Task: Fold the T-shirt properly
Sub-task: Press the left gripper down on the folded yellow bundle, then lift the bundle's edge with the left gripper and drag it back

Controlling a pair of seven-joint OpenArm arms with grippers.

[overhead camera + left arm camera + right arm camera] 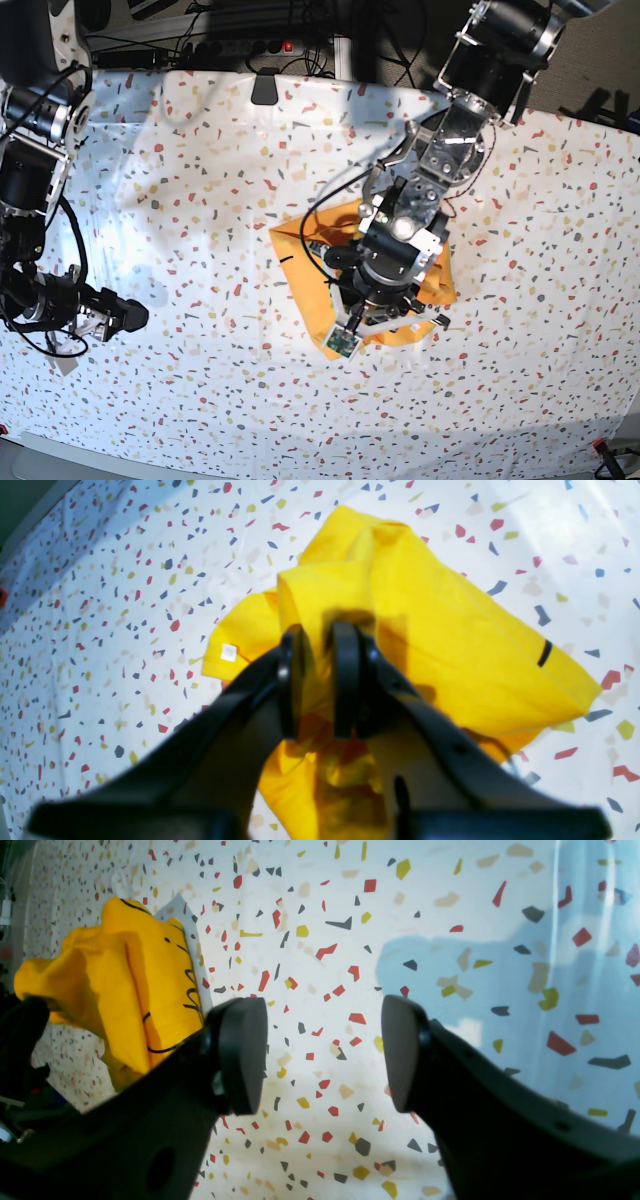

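Note:
The mustard-yellow T-shirt [303, 252] lies bunched and partly folded at the middle of the table. In the left wrist view my left gripper [320, 635] is shut on a raised fold of the T-shirt [450, 645], and the fabric hangs from between its fingers down to the cloth. A small white label shows on the shirt's left part. In the base view the left arm [400, 240] covers most of the shirt. My right gripper [322, 1050] is open and empty over bare cloth, far left of the T-shirt [125, 975]; it also shows in the base view [128, 316].
A white cloth with coloured terrazzo specks [200, 190] covers the whole table. A black object [265, 90] sits at the back edge, with cables and a power strip [250, 50] behind it. The table's front edge runs along the bottom of the base view.

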